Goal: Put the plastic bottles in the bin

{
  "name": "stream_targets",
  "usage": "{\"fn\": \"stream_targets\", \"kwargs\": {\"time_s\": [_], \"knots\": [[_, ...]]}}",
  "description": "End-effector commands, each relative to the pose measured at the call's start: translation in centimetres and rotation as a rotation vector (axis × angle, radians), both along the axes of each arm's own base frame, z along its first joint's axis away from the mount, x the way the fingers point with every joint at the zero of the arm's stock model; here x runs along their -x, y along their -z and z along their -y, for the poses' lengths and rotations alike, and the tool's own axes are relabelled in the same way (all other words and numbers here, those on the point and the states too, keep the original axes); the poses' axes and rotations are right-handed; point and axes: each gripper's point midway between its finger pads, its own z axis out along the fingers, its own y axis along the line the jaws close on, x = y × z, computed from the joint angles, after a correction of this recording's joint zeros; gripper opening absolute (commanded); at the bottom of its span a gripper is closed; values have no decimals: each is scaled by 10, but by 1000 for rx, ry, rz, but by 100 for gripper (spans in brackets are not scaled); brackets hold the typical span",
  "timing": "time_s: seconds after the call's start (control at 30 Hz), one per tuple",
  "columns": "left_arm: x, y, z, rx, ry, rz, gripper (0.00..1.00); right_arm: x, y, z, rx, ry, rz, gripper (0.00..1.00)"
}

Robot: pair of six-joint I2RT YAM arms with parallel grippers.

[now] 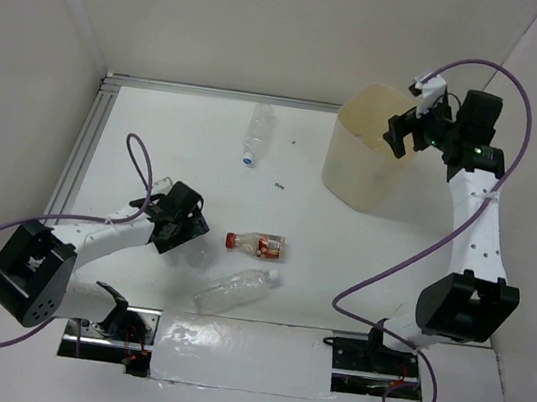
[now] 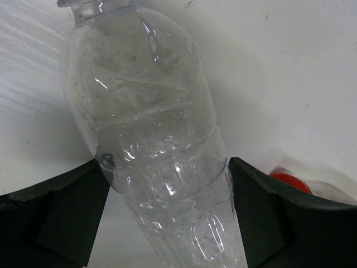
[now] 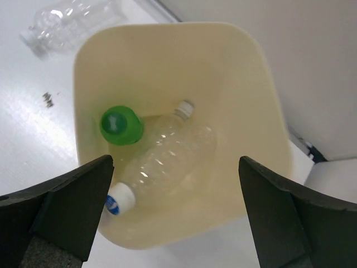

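My left gripper (image 1: 186, 232) is open, its jaws astride a clear plastic bottle (image 2: 145, 111) lying on the table, with the fingers close against both sides. The same bottle shows faintly in the top view (image 1: 198, 254). A red-capped bottle with a red-orange label (image 1: 256, 246) lies just to its right, and its cap shows in the left wrist view (image 2: 290, 181). Another clear bottle (image 1: 235, 290) lies nearer, and one (image 1: 256, 134) lies far back. My right gripper (image 1: 400, 140) is open and empty above the cream bin (image 1: 353, 178). The bin (image 3: 251, 72) holds a green bottle (image 3: 121, 125) and clear bottles (image 3: 167, 156).
White walls close the table in on the left, back and right. A metal rail (image 1: 82, 148) runs along the left edge. The far clear bottle also shows in the right wrist view (image 3: 67, 22), left of the bin.
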Motion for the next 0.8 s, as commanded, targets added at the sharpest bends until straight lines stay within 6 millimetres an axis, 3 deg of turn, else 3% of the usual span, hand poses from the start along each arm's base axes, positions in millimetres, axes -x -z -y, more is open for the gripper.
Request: {"fn": "stream_targets", "kwargs": {"time_s": [0.0, 0.03, 0.1, 0.13, 0.17, 0.2, 0.23, 0.3, 0.33, 0.37, 0.4, 0.43, 0.47, 0.57, 0.67, 0.7, 0.73, 0.77], "knots": [[-17, -2, 6, -12, 12, 32, 80, 12, -62, 19, -128, 11, 157, 100], [-18, -2, 7, -15, 22, 39, 80, 14, -65, 14, -149, -16, 159, 100], [-21, 0, 11, -16, 42, 21, 25, 21, -69, 23, -186, -30, 161, 100], [-28, -9, 16, -6, 65, 38, 7, 35, -76, 22, -207, -84, 175, 100], [-30, -20, 24, 11, 93, 56, 0, 40, -76, 21, -204, -115, 194, 98], [-36, -34, 30, 15, 115, 100, 0, 52, -77, 13, -216, -190, 202, 91], [-44, -63, 44, 8, 183, 172, 0, 63, -85, 14, -157, -222, 266, 82], [-55, -120, 63, 34, 265, 334, 0, 75, -69, 8, -135, -263, 260, 46], [-59, -145, 76, 44, 322, 412, 0, 77, -66, 10, -101, -260, 279, 17], [-78, -193, 90, 67, 382, 570, 0, 83, -64, 9, -94, -247, 282, 8], [-83, -218, 103, 88, 430, 656, 0, 87, -45, 8, -99, -249, 243, 0], [-88, -239, 118, 119, 488, 720, 0, 90, -36, 8, -80, -249, 231, 0], [-102, -287, 130, 134, 525, 865, 0, 97, -24, 7, -49, -268, 216, 0], [-129, -347, 169, 185, 624, 1014, 0, 106, -10, 5, -24, -290, 185, 0], [-147, -389, 209, 254, 711, 1151, 0, 128, 2, -7, 8, -379, 189, 0], [-165, -400, 228, 285, 726, 1183, 0, 139, 3, -11, 20, -390, 189, 5], [-174, -409, 238, 299, 734, 1215, 0, 146, 12, -15, 14, -414, 180, 17], [-174, -445, 250, 374, 726, 1293, 0, 153, 14, -17, 75, -448, 224, 35]]}}
